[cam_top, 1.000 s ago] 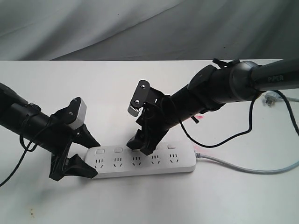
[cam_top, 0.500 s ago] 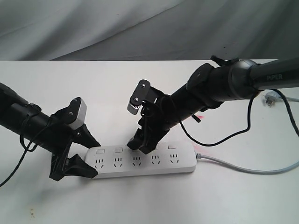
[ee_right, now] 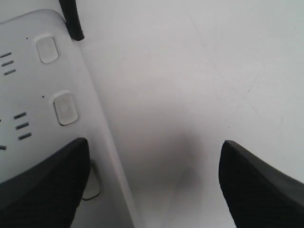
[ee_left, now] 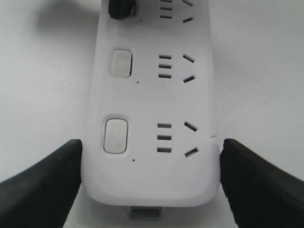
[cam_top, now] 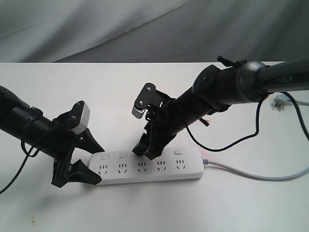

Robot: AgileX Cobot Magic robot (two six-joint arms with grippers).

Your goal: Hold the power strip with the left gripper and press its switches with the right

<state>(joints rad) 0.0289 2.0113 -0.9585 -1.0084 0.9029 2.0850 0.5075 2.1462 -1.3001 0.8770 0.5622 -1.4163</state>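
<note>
The white power strip [cam_top: 145, 166] lies flat on the table, sockets up. My left gripper [cam_top: 89, 162] clamps its left end, a black finger pressed against each long side [ee_left: 151, 145]. Two switches [ee_left: 116, 136] show past that end. My right gripper [cam_top: 147, 152] comes down steeply on the row of switches near the middle. It is open [ee_right: 154, 141]: one finger rests on the strip over a switch [ee_right: 92, 187], the other hangs over bare table. That fingertip [ee_left: 122, 7] also appears in the left wrist view, on the third switch.
The grey cord [cam_top: 251, 175] leaves the strip's right end and curves off to the right. A small grey plug [cam_top: 279, 102] lies at the far right under the lettered arm. A loose black cable [cam_top: 227, 145] loops down from that arm. Grey cloth backs the table.
My right arm has edged slightly to the right, its fingertip staying at the middle switch. The left gripper and the strip have not moved.
</note>
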